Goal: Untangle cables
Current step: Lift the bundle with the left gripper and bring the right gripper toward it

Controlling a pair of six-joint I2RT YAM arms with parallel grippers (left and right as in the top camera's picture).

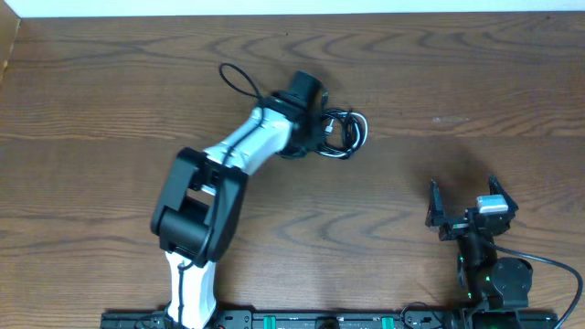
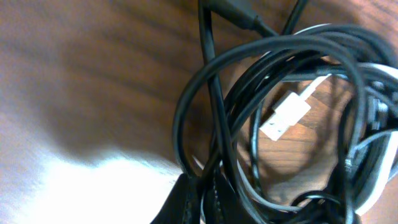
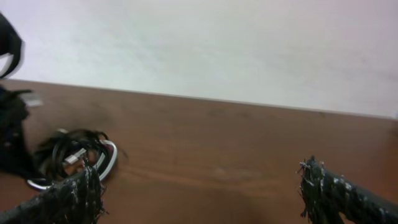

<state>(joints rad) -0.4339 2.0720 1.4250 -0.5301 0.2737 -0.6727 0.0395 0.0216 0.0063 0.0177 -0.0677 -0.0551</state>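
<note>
Because the cables [image 1: 345,132], bundled midway toward the tabletop's [image 1: 110,91] far edge, look light, limp and snag-prone, the left fingers [image 2: 186,200] pinch outer black loops, while the spread, empty right fingers [image 3: 78,193] might best take the white plug [image 2: 286,115].

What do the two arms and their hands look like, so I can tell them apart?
The left arm has white links between bulky black joint housings; its hand is black. The visible part of the right arm is mostly black, with green lights at its base, a thin black wire, and rough-textured black fingers.
</note>
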